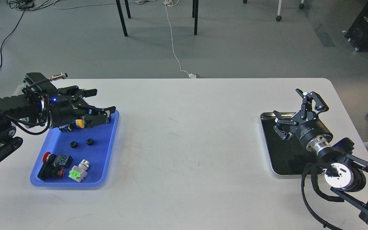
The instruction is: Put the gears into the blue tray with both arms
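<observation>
1. My left claw hangs over the far end of the blue tray, fingers spread apart, nothing between them.
2. Two gears lie inside that tray, near each other, mid-tray.
3. The red, green and yellow push buttons share the tray.
4. My right claw sits over the steel tray on the white counter, fingers apart, empty.
5. The white lettering on its body is too small to read.
</observation>
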